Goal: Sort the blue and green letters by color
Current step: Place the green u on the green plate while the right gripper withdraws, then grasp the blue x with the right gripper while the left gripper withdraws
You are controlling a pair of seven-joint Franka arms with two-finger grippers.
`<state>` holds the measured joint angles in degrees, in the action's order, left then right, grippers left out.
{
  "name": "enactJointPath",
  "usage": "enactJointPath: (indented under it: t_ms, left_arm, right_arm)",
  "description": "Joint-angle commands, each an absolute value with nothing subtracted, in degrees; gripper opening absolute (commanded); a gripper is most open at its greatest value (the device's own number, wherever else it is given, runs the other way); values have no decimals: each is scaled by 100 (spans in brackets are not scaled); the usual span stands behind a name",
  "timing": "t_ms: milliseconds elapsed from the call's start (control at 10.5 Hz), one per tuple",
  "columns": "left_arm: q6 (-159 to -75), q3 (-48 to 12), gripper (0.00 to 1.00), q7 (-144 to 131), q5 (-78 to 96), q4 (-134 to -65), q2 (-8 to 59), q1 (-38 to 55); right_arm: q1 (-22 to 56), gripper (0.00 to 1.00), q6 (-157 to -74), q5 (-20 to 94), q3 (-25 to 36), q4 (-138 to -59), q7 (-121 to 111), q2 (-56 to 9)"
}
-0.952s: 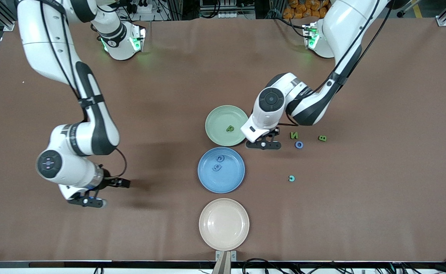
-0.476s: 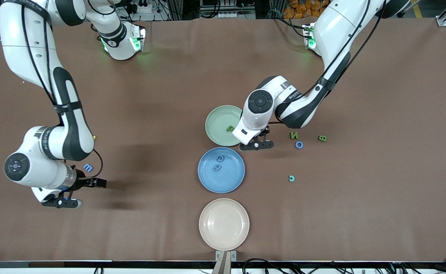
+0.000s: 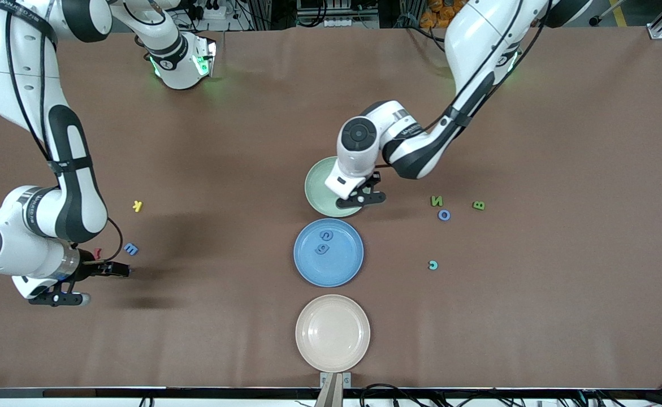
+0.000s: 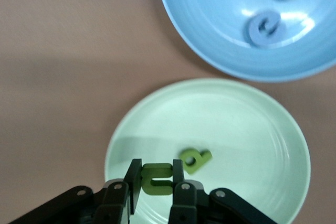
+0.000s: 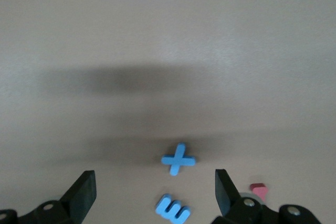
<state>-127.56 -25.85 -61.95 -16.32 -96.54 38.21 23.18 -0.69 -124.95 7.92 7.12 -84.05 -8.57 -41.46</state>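
- Blue and green letters lie spread over the brown table (image 3: 534, 316). Largest are the plates in a row toward the front camera: green plate (image 3: 315, 192), blue plate (image 3: 342, 265), cream plate (image 3: 332, 333).
- The left gripper (image 4: 156, 182) hangs over the green plate, clamped on a green letter (image 4: 156, 178); only the left wrist view shows this piece, and a second green letter (image 4: 197, 159) lying in the plate.
- The right gripper (image 5: 155, 190) hovers at the right arm's end with its fingers spread wide and nothing between them.
- Two blue letters (image 3: 324, 241) lie in the blue plate.
- Toward the left arm's end lie a green N (image 3: 437, 200), blue O (image 3: 444, 215), green B (image 3: 478, 206) and teal C (image 3: 433, 264).
- A blue E (image 3: 131, 249) lies near the right gripper; the blue cross (image 5: 178, 159) shows only in the right wrist view.
- The yellow K (image 3: 137, 206) and red piece (image 5: 258, 189) are nearby.
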Motion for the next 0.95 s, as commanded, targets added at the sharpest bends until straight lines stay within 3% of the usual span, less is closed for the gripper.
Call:
enactJointPath:
  t_ms: [0, 667, 762, 857]
  left_arm:
    - [-12727, -2558, 0, -6521, -1556, -9589, 3964, 2557]
    - [-12718, -2558, 0, -6794, -1556, -9589, 3973, 2751]
    - [-12718, -2558, 34, -6942, -1530, -9580, 3973, 2768]
    - [-12718, -2558, 99, -6987, -1521, -9589, 3973, 2777]
  right_arm:
    - [-202, 100, -13015, 729, 606, -8542, -923, -4324]
    - [-272, 100, -14140, 765, 580, -9430, -905, -4430]
    - [-272, 100, -14220, 765, 580, -9483, -905, -4430]
    - [-264, 90, -14221, 765, 580, -9501, -905, -4430]
